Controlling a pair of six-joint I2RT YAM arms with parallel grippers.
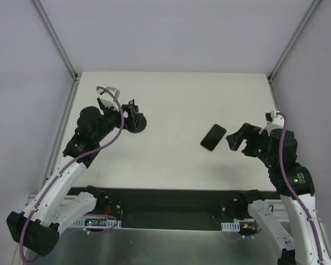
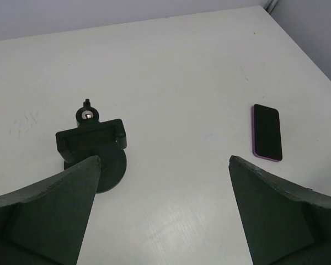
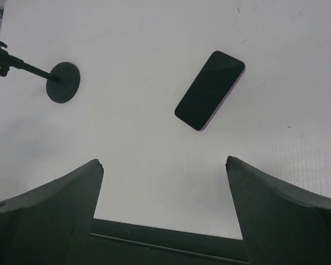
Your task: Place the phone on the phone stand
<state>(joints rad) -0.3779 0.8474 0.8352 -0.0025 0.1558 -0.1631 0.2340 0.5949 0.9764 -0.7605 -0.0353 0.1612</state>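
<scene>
Top external view showed me the phone (image 1: pixel 213 137) lying flat on the white counter (image 1: pixel 176 94), right of centre and turned at an angle, glossy face up. The right pincer (image 1: pixel 238 138) hovered just beside the phone's right edge, apart from it. On the right wrist feed both fingers (image 3: pixel 55 210) stood wide with nothing between them, and the phone lay ahead of the gap. The phone stand (image 1: pixel 137 122) stood on its round disc base toward the left side of the counter, well apart from the phone, its holder empty. The left pincer (image 1: pixel 124 113) was close against the stand in that view. From the left wrist feed its fingers were spread wide and held nothing, with the stand just in front of the left finger's tip — I could not tell whether they touched.
</scene>
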